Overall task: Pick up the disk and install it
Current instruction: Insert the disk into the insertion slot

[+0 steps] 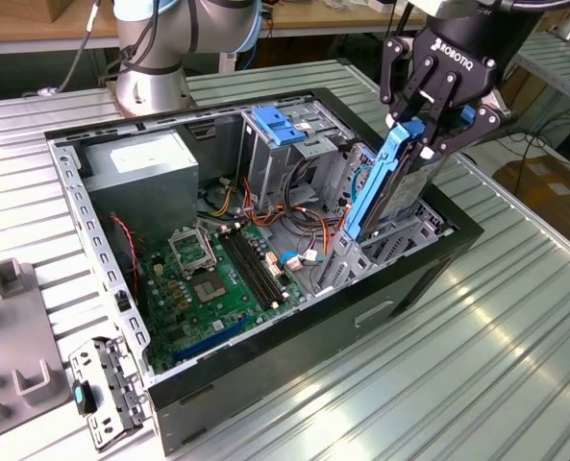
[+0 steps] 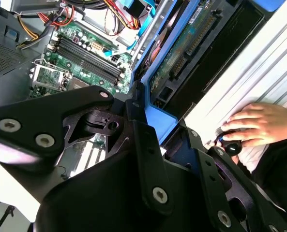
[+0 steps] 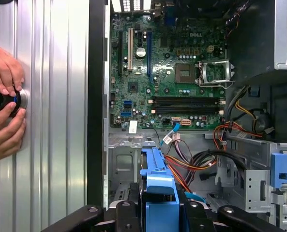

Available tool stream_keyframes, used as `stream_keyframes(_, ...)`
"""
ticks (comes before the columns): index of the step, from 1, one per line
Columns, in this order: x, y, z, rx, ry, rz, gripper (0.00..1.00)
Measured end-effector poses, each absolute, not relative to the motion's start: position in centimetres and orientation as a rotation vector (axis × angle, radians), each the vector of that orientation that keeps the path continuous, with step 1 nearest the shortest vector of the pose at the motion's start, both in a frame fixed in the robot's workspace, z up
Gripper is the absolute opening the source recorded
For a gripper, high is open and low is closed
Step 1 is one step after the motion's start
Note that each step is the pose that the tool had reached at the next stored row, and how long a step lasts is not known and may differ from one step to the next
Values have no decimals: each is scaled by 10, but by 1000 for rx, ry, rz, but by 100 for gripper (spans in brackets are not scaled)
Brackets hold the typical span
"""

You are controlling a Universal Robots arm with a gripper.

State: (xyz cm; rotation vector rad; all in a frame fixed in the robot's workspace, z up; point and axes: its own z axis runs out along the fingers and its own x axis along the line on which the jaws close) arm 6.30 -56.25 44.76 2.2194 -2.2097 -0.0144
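The disk [image 1: 396, 188] stands on edge, tilted, over the far end of the open computer case [image 1: 265, 338] on the exterior view's right. Its lower end sits down among the grey metal walls of the drive bay [image 1: 411, 233], and its blue side rail faces the inside of the case. The end effector [image 1: 429, 134] is closed on the disk's upper end, with black fingers [image 1: 407, 104] pressing it from both sides. In the second wrist view the disk's green circuit board [image 2: 186, 44] shows between the blue rails.

Inside the case lie the motherboard [image 1: 217, 279], a bundle of red and orange cables [image 3: 191, 166], a ridged blue latch piece [image 1: 279, 125] and the grey power-supply box [image 1: 142, 169] with a white sticker. The case rests on a ribbed metal counter [image 1: 486, 365]. In the first wrist view a person's hands [image 3: 5, 99] hold a small black round object [image 3: 3, 99] on the counter, beside the case.
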Motion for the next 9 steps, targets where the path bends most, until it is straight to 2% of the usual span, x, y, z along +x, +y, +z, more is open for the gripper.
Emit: stream_keyframes(9,63,-563,440,2219,-2210,-14,37)
